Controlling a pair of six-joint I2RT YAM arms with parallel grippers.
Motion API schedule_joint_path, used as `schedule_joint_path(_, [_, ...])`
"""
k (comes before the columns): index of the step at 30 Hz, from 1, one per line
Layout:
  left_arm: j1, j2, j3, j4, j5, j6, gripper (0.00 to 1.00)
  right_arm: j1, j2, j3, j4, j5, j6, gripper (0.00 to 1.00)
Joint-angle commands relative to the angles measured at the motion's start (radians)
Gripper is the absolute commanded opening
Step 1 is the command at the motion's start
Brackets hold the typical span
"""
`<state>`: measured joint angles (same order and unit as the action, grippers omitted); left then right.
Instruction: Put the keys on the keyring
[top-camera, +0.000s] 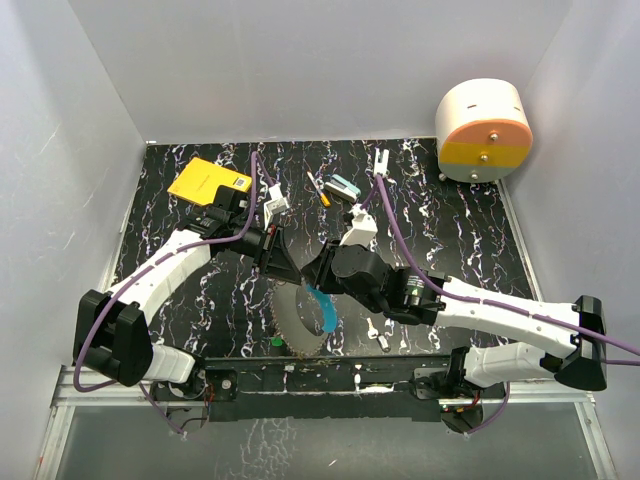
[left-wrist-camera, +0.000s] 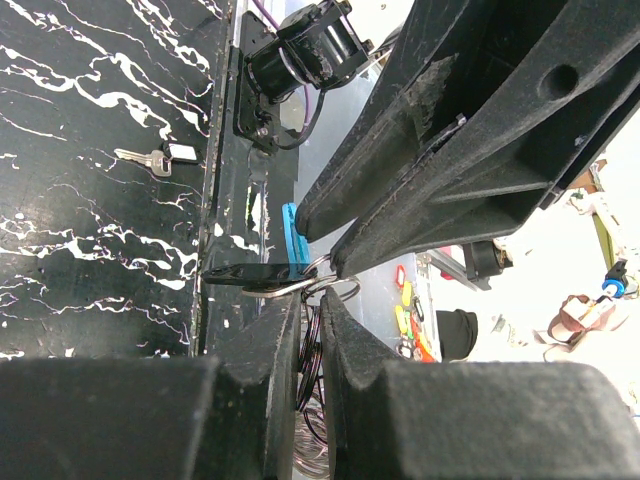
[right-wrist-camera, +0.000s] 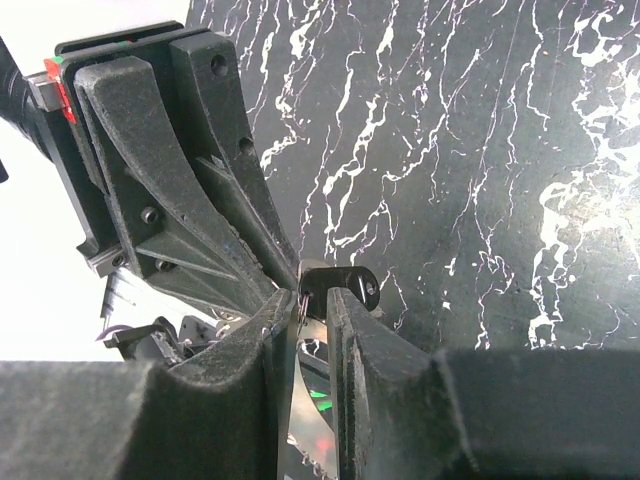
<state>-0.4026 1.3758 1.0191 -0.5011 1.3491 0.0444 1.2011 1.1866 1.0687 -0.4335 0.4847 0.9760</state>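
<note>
I have both arms meeting over the middle of the table (top-camera: 170, 290). The left gripper (left-wrist-camera: 312, 300) is clamped on the keyring (top-camera: 322, 308), whose wire runs between its pads. The blue arc hangs toward 6 o'clock, off the surface. The right gripper (right-wrist-camera: 312, 305) has its jaws nearly together, and a black key (right-wrist-camera: 340, 281) pokes from the tips right against the wire. I read that as a pinch on the blade.

I judge the keyring light but springy. The thin wire will twist in a pinch, so I want the hold close to the opening and not on the smooth blue plastic. The key is tiny, stiff and slick. Holding it by the blade leaves the hole in its head free for threading, though it may pivot.

The table is hard, glossy black marble print, so a dropped key would skid. Loose keys (top-camera: 378, 335) lie at 5 o'clock, a green key (top-camera: 275, 342) at 7 and other small items at 1. A yellow card (top-camera: 208, 182) sits at 10 and a white drum (top-camera: 483, 130) at 2. White walls close in on three sides, and the fingers crowd each other.
</note>
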Motion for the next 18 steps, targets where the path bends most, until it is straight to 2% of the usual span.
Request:
schedule_joint_path(1, [-0.004,-0.052,0.015,-0.015,0.052,-0.006,0.00,-0.008,0.001,0.006,0.060,-0.012,0.015,0.24])
schedule_joint_path(10, [-0.003,-0.053,0.015,-0.014,0.050,-0.005,0.00,-0.008,0.015,0.019,0.060,-0.025,0.015,0.22])
schedule_joint_path(14, [-0.004,-0.054,0.022,-0.028,0.050,0.006,0.00,-0.008,0.014,0.016,0.059,-0.021,0.018,0.09])
schedule_joint_path(18, [-0.003,-0.058,0.016,-0.027,0.047,0.006,0.00,-0.008,-0.002,0.016,0.060,0.003,0.017,0.08])
